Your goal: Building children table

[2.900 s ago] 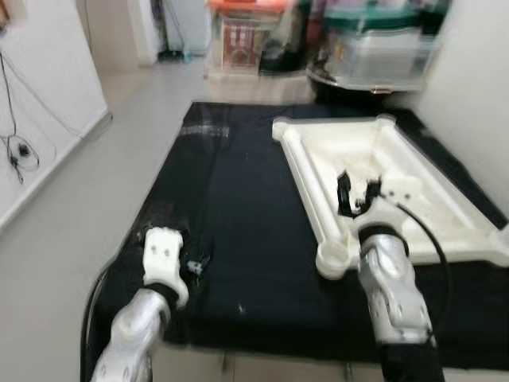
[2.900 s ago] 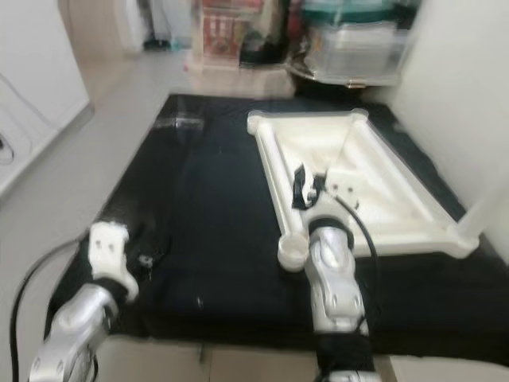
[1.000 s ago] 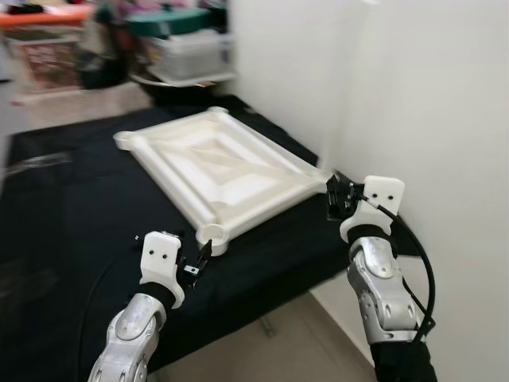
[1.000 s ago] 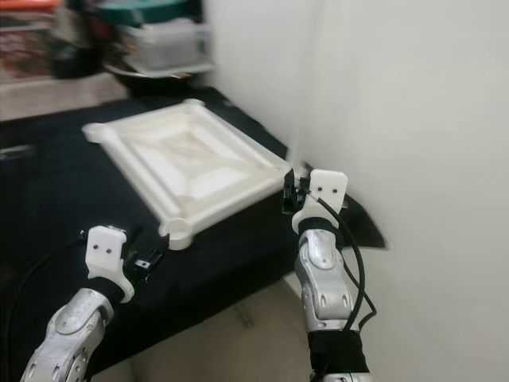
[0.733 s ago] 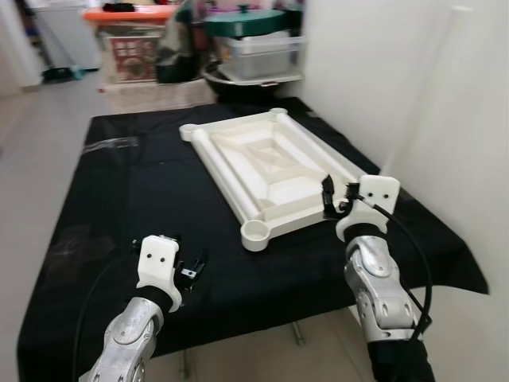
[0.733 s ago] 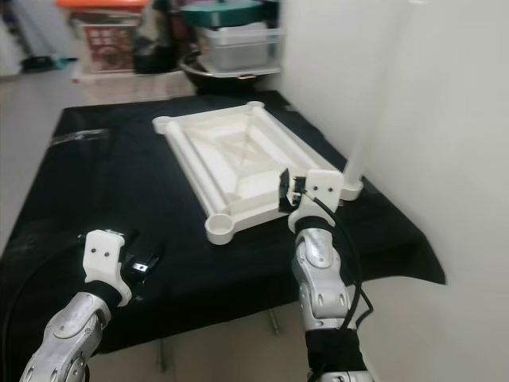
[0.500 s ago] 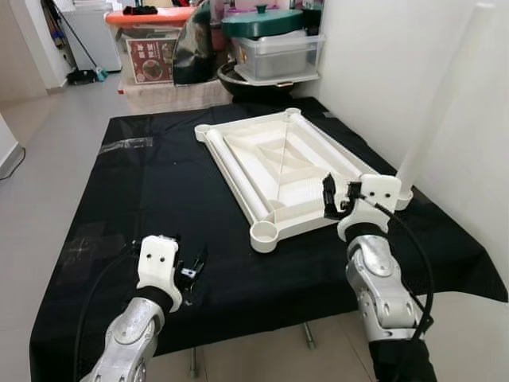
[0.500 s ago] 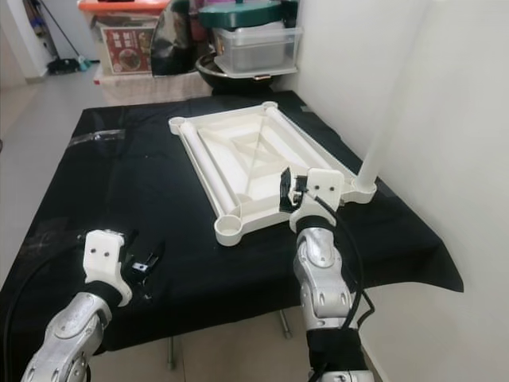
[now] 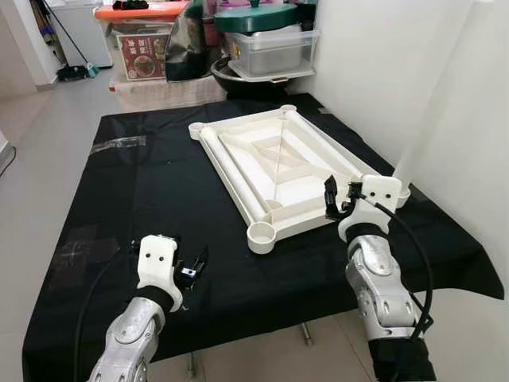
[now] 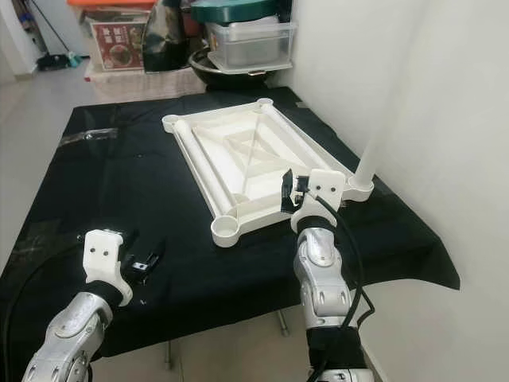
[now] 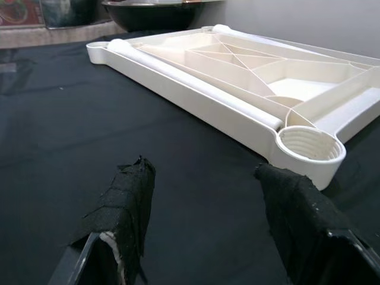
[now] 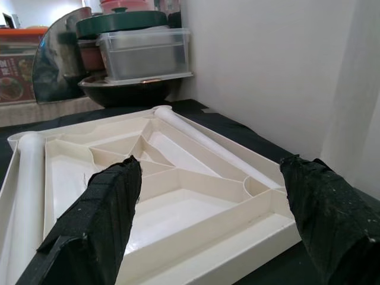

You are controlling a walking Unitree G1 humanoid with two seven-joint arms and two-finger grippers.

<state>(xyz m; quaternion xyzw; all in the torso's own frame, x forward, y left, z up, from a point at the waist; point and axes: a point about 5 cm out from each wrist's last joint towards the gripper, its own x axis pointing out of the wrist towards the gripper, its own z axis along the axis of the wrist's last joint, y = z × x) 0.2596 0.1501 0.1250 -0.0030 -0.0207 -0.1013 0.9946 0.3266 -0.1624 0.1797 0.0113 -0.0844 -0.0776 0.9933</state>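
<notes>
A: Where's the children's table top [image 9: 278,163]?

B: Upside down on the black-draped table [image 9: 119,199], white plastic, ribs facing up. It sits toward the far right part of the cloth, turned at an angle. There's a round leg socket [image 9: 262,235] at its near corner, open and threaded inside, as the left wrist view shows it [image 11: 312,148].

A: Any legs on it?

B: One white leg [image 10: 382,119] stands upright in the right corner socket, close to the white wall [image 9: 382,64]. Two more white tubes lie in the top's underside along its long edges [image 12: 27,190].

A: And the right gripper [image 9: 336,199]?

B: Raised over the near right edge of the table top, just short of the standing leg. Its fingers [image 12: 101,219] are spread wide, with nothing between them.

A: The left gripper [image 9: 189,270]?

B: Low over bare cloth near the front edge, well apart from the table top. Fingers [image 11: 124,202] also wide apart, empty; the near socket lies ahead of them.

A: What's behind the table?

B: A clear storage box with a green lid [image 9: 274,44] over a dark basin, and an orange-lidded bin [image 9: 143,48] on a cloth-covered surface beside it.
</notes>
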